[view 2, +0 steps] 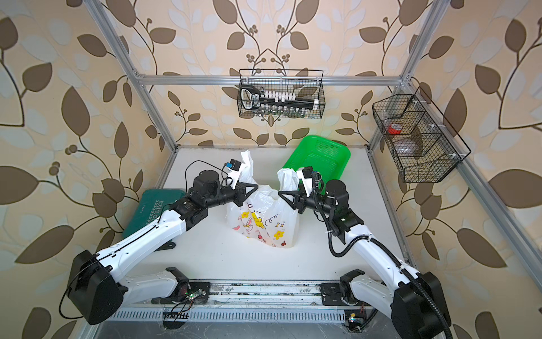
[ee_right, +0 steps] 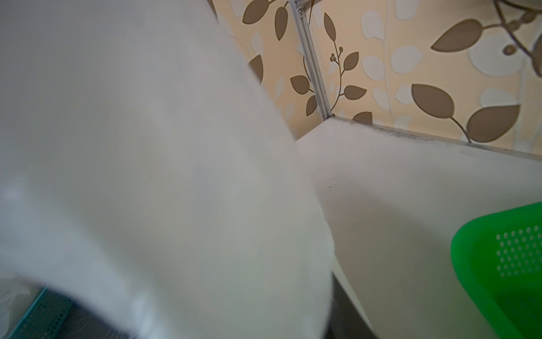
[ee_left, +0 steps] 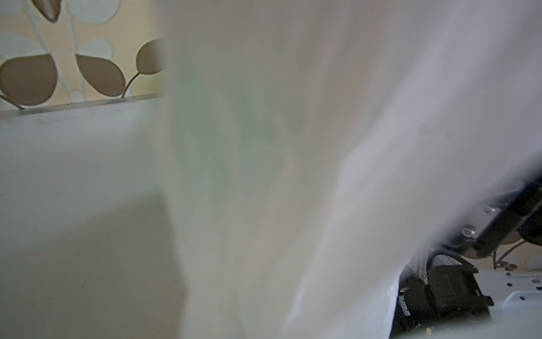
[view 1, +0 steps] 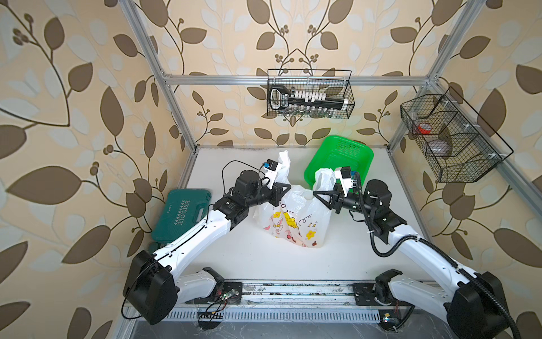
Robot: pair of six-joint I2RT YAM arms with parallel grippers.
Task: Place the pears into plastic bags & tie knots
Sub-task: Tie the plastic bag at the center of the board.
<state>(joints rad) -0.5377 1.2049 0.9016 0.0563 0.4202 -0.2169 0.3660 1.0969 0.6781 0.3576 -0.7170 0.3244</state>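
A white plastic bag (view 1: 293,217) with a yellow-red cartoon print stands at the middle of the table, seen in both top views (view 2: 264,217). Its two handle loops stand up apart, one (view 1: 283,164) by my left gripper (view 1: 289,187) and one (view 1: 322,179) by my right gripper (view 1: 315,193). The grippers face each other over the bag's mouth. The left one is shut on its loop. Bag film (ee_left: 293,176) (ee_right: 146,176) fills both wrist views and hides the jaws. The pears are hidden and no knots are in view.
A green perforated basket (view 1: 340,158) lies tilted behind the right gripper, its rim showing in the right wrist view (ee_right: 504,264). A dark green tool case (view 1: 181,214) lies at the left under the left arm. Two black wire baskets (view 1: 311,94) (view 1: 451,138) hang on the frame.
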